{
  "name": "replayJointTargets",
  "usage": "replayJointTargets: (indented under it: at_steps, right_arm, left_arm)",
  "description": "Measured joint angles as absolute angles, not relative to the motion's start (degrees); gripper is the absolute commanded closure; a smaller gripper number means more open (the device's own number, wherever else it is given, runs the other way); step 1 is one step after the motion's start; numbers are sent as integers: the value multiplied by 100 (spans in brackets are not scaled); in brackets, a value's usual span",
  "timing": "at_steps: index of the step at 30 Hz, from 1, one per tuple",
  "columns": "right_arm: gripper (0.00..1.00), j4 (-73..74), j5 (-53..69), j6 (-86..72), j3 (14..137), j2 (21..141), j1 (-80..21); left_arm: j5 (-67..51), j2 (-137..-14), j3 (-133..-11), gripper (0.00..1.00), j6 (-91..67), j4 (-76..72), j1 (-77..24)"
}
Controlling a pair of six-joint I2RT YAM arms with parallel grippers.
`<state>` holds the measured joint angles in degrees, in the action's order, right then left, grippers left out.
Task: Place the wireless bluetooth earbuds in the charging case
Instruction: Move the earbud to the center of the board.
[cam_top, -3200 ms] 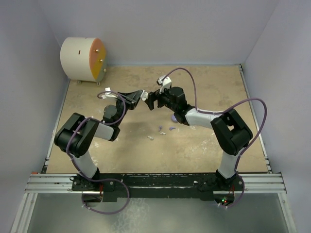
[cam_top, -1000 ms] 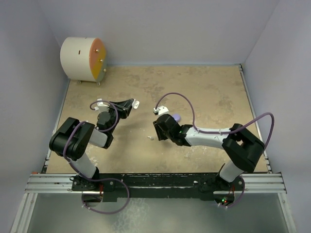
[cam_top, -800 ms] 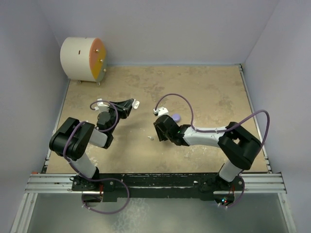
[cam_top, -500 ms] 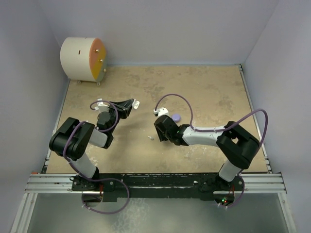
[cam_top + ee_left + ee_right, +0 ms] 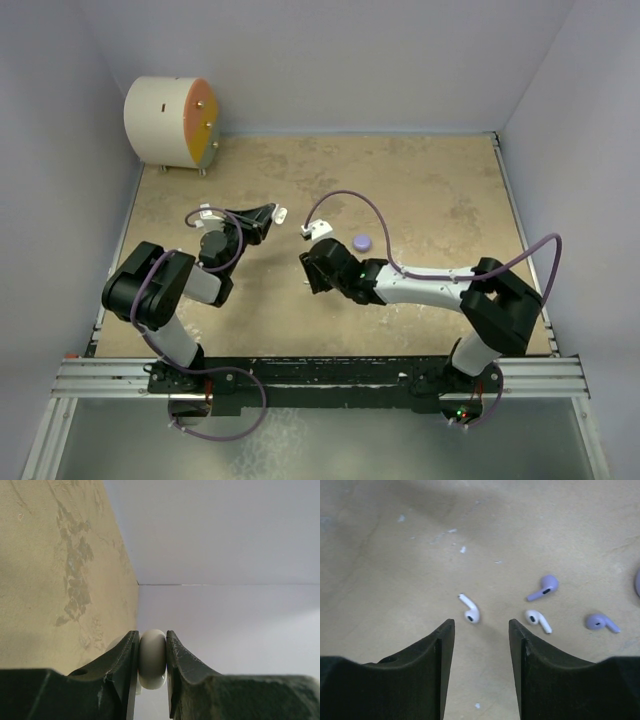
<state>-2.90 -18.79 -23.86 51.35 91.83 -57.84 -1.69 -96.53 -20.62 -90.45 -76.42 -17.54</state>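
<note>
Several earbuds lie on the tan table in the right wrist view: a white earbud [image 5: 470, 611] just ahead of the fingertips, a lilac earbud [image 5: 544, 587], another white earbud [image 5: 537, 619] and a second lilac earbud [image 5: 601, 622]. My right gripper [image 5: 481, 625] hangs low over them, open and holding nothing. From above, the right gripper [image 5: 312, 275] hides the buds. There are two charging cases. The lilac one [image 5: 361, 241] lies on the table behind my right wrist. The white one [image 5: 152, 659] is pinched edge-on in my shut left gripper [image 5: 152, 637], which is held off the table at centre-left [image 5: 272, 215].
A big white drum with an orange face [image 5: 172, 122] stands in the far left corner. Pale walls close the table on three sides, and a metal rail [image 5: 320, 375] runs along the near edge. Small white flecks dot the table surface.
My right gripper has moved toward the near edge of the table, past the lilac disc, and its jaws have widened. The left gripper has stayed still with the white disc.
</note>
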Motion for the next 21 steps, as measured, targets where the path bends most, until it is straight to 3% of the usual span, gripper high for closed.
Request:
replayJointTargets:
  at_steps: [21]
  right_arm:
    - [52, -242, -2036, -2753, 5251, 9859, -6337]
  left_arm:
    - [-169, -9607, -1874, 100, -9050, -7706, -1675]
